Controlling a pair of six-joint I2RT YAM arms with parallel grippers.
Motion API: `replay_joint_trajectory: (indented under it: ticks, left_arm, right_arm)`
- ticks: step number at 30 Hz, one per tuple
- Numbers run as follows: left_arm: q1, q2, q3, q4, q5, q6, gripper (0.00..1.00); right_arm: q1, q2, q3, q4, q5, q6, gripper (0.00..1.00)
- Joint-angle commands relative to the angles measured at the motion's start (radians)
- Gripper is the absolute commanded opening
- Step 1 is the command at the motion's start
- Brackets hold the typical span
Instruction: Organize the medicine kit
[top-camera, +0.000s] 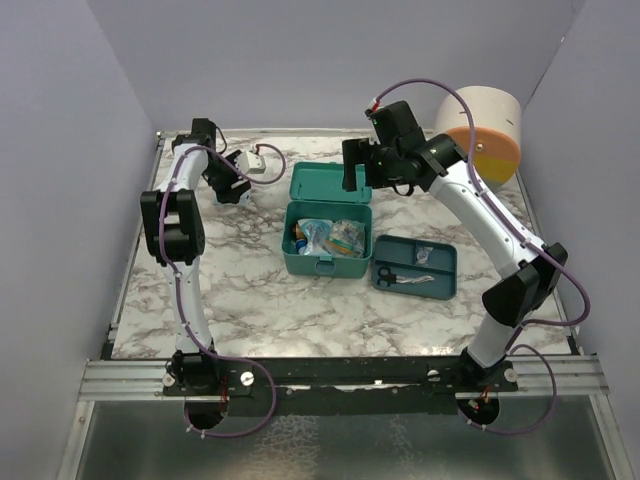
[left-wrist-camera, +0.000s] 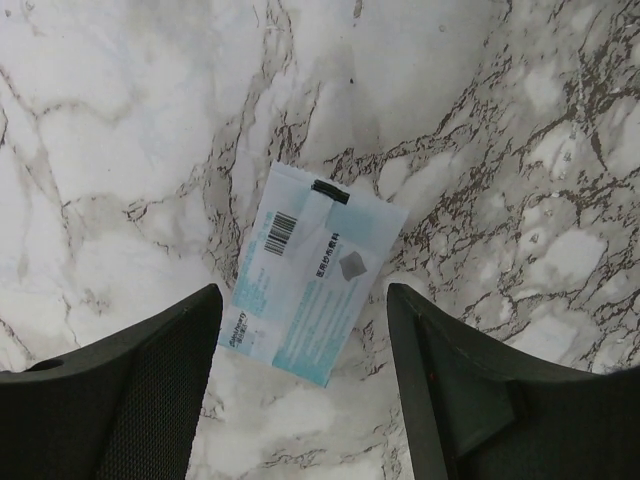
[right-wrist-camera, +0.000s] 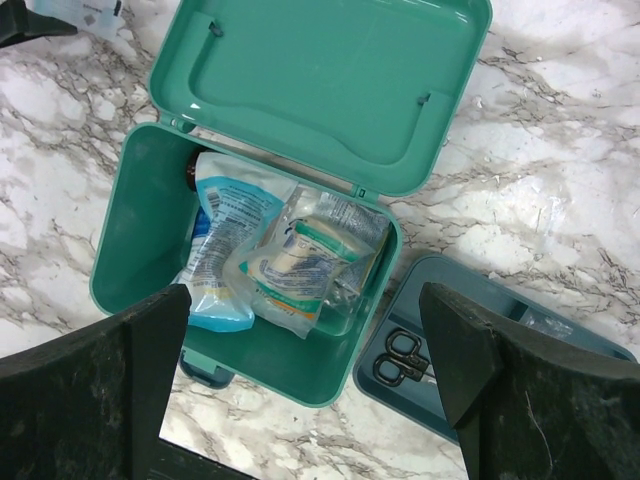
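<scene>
I log the medicine kit (top-camera: 350, 266) at the middle of the bench (top-camera: 240, 300), lid thrown back, packets (right-wrist-camera: 290, 265) inside. My right pincer (right-wrist-camera: 305, 300) hangs above it, jaws wide, holding nothing. My left pincer (left-wrist-camera: 300, 305) is likewise spread and empty over a pale blue sachet (left-wrist-camera: 315, 275) lying flat, left of the kit.

Inside the medicine kit (right-wrist-camera: 140, 240) a dark bottle (right-wrist-camera: 190, 178) peeks out, nearly all of it buried under the blue packet (right-wrist-camera: 225, 230). The scissors (right-wrist-camera: 398, 355) show only handles, their blades lost behind a finger (right-wrist-camera: 520, 400) of the right gripper (right-wrist-camera: 305, 300), which cuts the tray (right-wrist-camera: 440, 275) short too. Print on the white packet (left-wrist-camera: 315, 270): too small to read. At the far right corner of the table (top-camera: 250, 300), the right arm (top-camera: 480, 205) partly masks the round drawer unit (top-camera: 490, 110)
</scene>
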Motion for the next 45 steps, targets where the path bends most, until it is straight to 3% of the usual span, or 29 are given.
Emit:
replay_joint_trajectory:
  ticks: [1,8,21,24,31,38,45]
  left_arm:
    - [0.006,0.045,0.092,-0.129,0.093,0.078,0.69]
    - [0.006,0.143,0.22,-0.239,0.104,0.116,0.69]
    - [0.007,0.223,0.244,-0.244,0.082,0.095,0.66]
    - [0.006,0.227,0.24,-0.243,0.086,0.083,0.57]
    - [0.007,0.198,0.182,-0.188,0.083,0.027,0.02]
    - [0.009,0.103,0.186,-0.147,0.114,-0.058,0.0]
    - [-0.021,-0.061,0.307,-0.14,0.175,-0.198,0.0]
  right_arm:
    - [0.007,-0.042,0.0,0.033,0.037,0.024,1.0]
    - [0.007,-0.048,-0.002,0.019,0.055,0.042,1.0]
    - [0.007,-0.029,0.017,0.003,0.07,0.051,1.0]
    - [0.007,-0.017,0.03,0.0,0.071,0.05,1.0]
    - [0.007,-0.003,0.036,0.002,0.071,0.045,1.0]
    - [0.007,-0.009,0.026,0.01,0.098,0.056,1.0]
    - [-0.005,-0.006,0.086,0.01,0.246,0.092,1.0]
